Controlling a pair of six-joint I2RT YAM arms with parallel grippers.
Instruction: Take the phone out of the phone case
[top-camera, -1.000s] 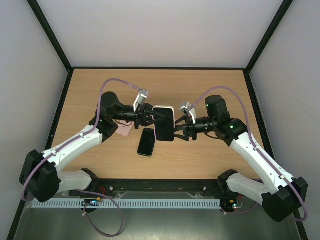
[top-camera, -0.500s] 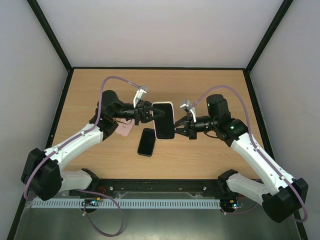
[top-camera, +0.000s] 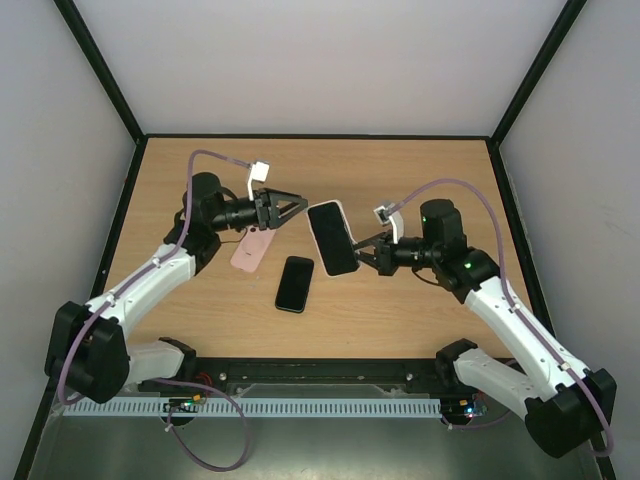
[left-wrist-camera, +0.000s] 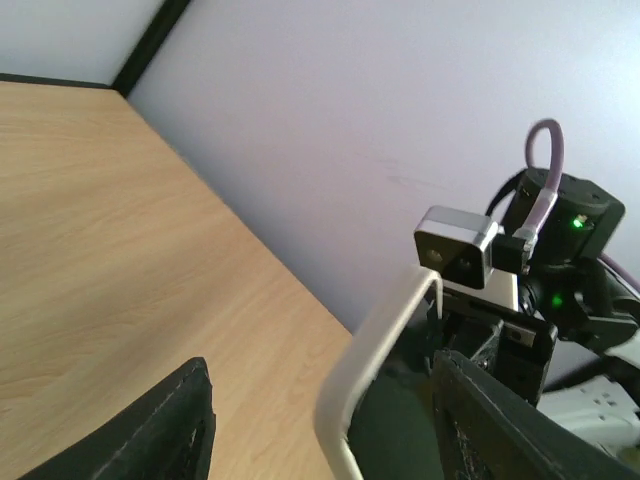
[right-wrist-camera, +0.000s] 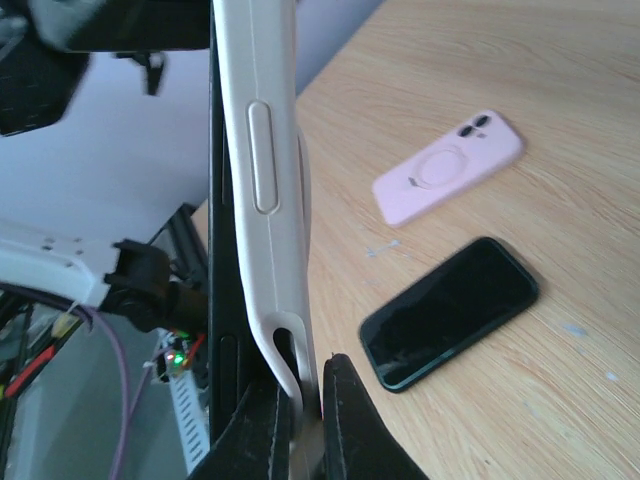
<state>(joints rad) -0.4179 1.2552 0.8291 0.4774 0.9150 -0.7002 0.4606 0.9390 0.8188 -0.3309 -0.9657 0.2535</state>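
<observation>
**While my right gripper clamps the cased phone, my left gripper stands open**

Closest to my bases, a bare black phone lies flat on the tabletop with its screen up. Just past it on my left lies a pink case, back up and camera cutout showing. It is near the black phone but not touching it.

Farther out, between my two arms, the phone sits inside its white phone case, held up off the tabletop. My right gripper is clenched on the lower end of that cased phone, with the case's pale rim running up from between my fingers in the right wrist view. From above, the dark screen faces up and the phone tilts, its far end leaning toward my left arm.

My left gripper is spread wide and grasps nothing. It sits just beside the phone's far left corner, apart from it. In the left wrist view, the case's rim rises between my two dark fingers.
</observation>
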